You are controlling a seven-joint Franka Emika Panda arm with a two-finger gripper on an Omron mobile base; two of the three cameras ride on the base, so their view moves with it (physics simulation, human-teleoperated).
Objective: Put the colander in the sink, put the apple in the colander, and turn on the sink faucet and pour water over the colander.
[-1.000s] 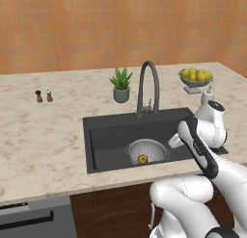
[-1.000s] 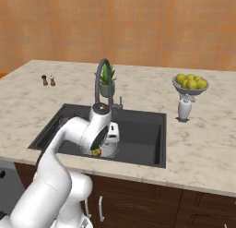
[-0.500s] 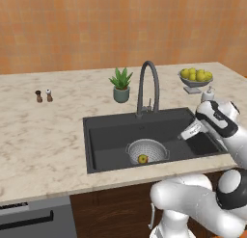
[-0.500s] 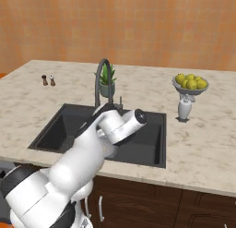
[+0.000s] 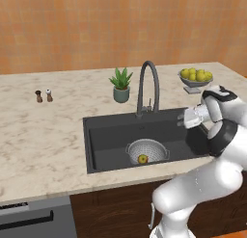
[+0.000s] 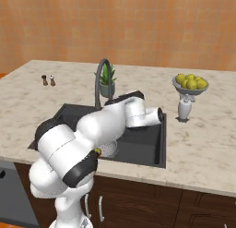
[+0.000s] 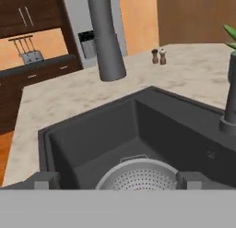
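Observation:
The black sink [image 5: 103, 136] is set into the marble counter. In it stands the grey pierced colander [image 5: 148, 149], with the small apple [image 5: 143, 159] lying inside. The dark gooseneck sink faucet [image 5: 146, 85] rises behind the basin. My gripper [image 5: 182, 120] hovers above the sink's right part, level with the rim, and points left across the basin. In the hand view its fingertips [image 7: 46, 180] stand wide apart and open, with nothing between them. That view looks over the colander [image 7: 140, 176], with the faucet spout's end [image 7: 107, 42] close above and the faucet's base [image 7: 229, 116] at the right.
A footed bowl of yellow-green fruits [image 5: 195, 77] stands on the counter at the back right. A potted plant [image 5: 120, 86] sits just left of the faucet. Two small shakers [image 5: 43, 95] stand at the far left. My own arm covers much of the sink [image 6: 156, 148] in the right base view.
My arm has swung and lifted the hand from low at the sink's right side up to rim height, turned towards the faucet. Colander and apple have not moved. The gripper stays open.

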